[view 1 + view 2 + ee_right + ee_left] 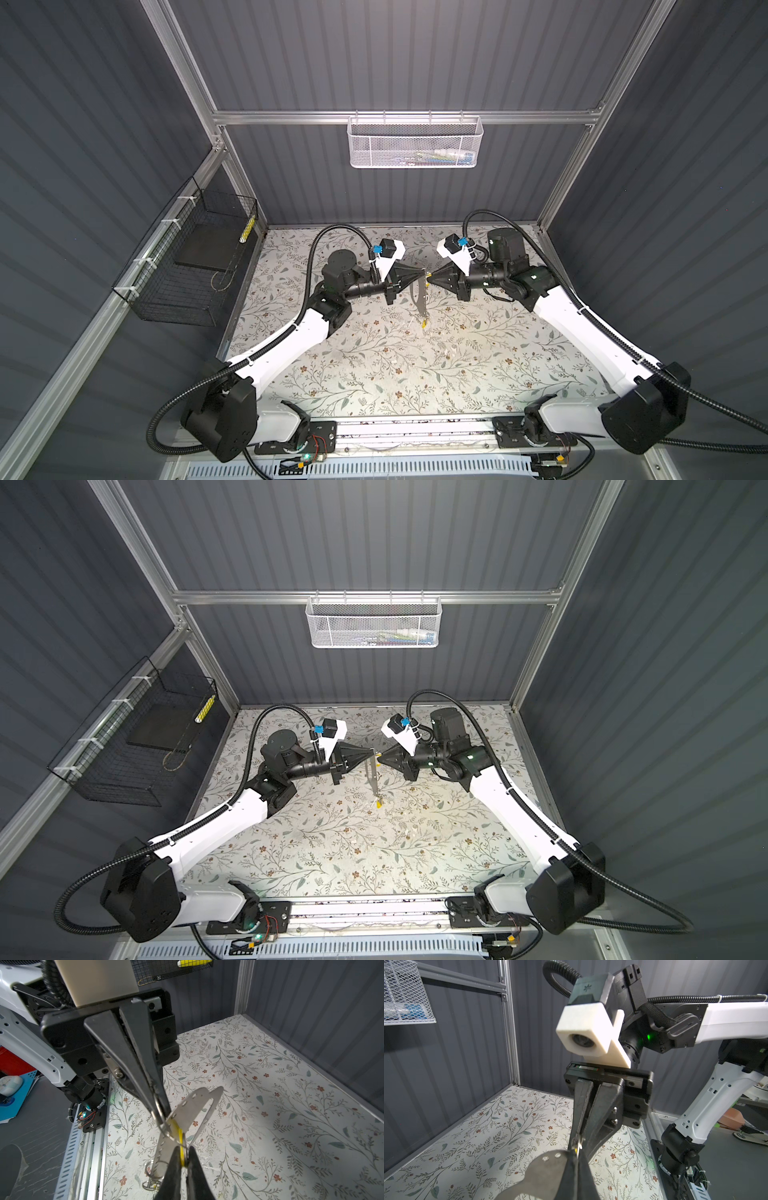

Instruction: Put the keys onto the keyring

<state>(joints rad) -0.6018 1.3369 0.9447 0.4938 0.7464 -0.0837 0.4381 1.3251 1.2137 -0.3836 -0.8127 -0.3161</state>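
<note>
Though dim, slab [205, 248] in wire basket [178, 306]

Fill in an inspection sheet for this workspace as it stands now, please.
Surface: floral tabletop, a few pale marks.
Job's things: keyring held on edge above the table; yellow key at its upper end; second key at its lower end, well above the surface.
Clutter: nothing seen.
Grippers: left gripper shut on the keyring; right gripper closing on the yellow key.
Cables: black conduits loop off both arms, clear of the fingers.
Surroundings: white mesh basket on back rail; black wire basket on left wall.
</note>
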